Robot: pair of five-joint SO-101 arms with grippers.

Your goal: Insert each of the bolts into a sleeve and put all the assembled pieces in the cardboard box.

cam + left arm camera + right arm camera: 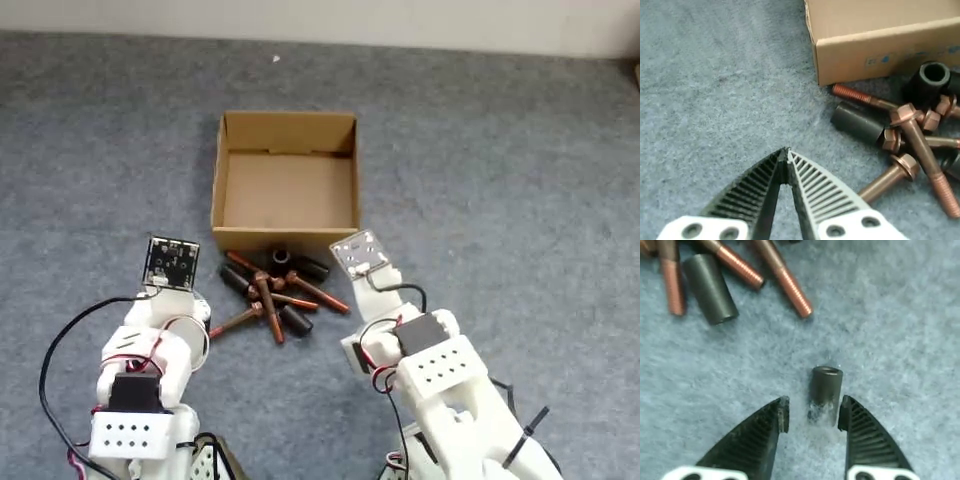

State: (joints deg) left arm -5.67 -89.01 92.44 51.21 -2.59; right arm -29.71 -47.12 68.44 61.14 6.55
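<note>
The right gripper (814, 415) had its jaws partly open; a small dark sleeve (826, 385) sat between their tips on the grey worktop (900, 340); one jaw was just beside it and the other a little apart, so it was not squeezed yet; the sleeve's hollow end pointed away from the gripper. The left gripper (786, 159) had its jaws pressed together at the tips; they held nothing and hung over the worktop. Copper-coloured bolts (912, 135) and more dark sleeves (857, 122) lay mixed in a pile, touching and crossing each other, just in front of the cardboard box (280, 237); one upright sleeve (932, 77) stood by the box wall; the box was open on top.
</note>
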